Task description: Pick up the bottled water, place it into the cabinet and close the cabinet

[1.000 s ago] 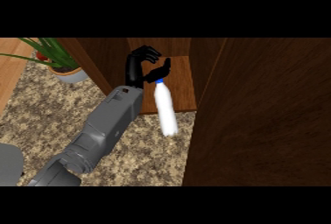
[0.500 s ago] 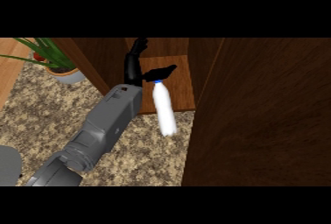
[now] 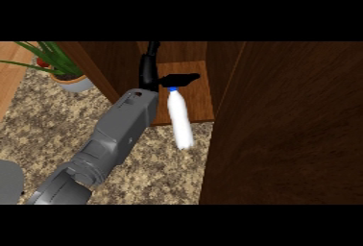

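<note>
Since 1 s earlier the left hand (image 3: 151, 67) had pushed deeper into the cabinet (image 3: 191, 89), fingers straightened and thumb out over the cap, while the bottle (image 3: 181, 122) stood in front of the shelf lip beside it, probably light, stiff and slippery, best gripped mid-body.

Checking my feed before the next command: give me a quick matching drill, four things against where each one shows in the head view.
Things:
1. bottled water
2. potted plant
3. cabinet door
4. left hand

Places:
A. upper left corner, on the counter
B. filling the right side of the view
C. centre, blue cap up, standing in front of the shelf's front edge
D. reaching into the cabinet opening, above the bottle cap

Pairs: 1-C, 2-A, 3-B, 4-D
</note>
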You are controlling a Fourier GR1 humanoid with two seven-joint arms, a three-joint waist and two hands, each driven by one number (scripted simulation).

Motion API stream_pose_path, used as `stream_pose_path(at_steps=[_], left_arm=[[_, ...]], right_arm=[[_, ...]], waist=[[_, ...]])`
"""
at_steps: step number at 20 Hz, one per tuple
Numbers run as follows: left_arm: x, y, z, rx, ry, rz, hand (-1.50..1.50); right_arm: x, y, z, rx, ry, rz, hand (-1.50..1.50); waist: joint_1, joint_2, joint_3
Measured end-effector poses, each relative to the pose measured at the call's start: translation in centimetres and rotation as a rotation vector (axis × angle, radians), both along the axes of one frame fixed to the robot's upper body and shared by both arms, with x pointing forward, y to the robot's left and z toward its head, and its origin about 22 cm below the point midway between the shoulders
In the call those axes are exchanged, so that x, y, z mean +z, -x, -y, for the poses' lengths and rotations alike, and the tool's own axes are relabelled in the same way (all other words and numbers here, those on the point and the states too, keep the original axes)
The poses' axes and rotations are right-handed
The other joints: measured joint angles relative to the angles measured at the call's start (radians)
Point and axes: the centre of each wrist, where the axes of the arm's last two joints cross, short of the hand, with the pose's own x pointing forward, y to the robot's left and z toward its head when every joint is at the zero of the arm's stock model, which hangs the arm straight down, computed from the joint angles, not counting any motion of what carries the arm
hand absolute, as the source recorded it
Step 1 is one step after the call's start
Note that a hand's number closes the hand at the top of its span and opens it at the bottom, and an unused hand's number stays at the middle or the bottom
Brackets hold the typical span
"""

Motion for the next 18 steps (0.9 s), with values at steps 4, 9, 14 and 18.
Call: stream_pose_path(at_steps=[4, 9, 14, 18], left_arm=[[0.6, -0.1, 0.4, -0.108, 0.075, 0.042, -1.50], [1.9, -0.4, 1.2, -0.249, 0.174, 0.071, -1.50], [1.5, 0.2, 1.4, -0.318, 0.257, 0.068, -1.50], [1.3, 1.3, 2.0, -0.361, 0.312, 0.065, -1.50]], right_arm=[[-0.1, 0.0, 0.0, -0.001, -0.004, -0.003, -1.50], [-0.3, 0.2, 0.3, -0.011, 0.001, 0.000, -1.50], [0.0, 0.0, 0.1, -0.014, -0.004, -0.015, -1.50], [0.2, -0.2, 0.1, -0.020, 0.005, -0.012, -1.50]], waist=[[0.004, -0.002, 0.000], [0.014, -0.010, 0.000], [0.036, -0.018, 0.000], [0.052, -0.025, 0.000]])
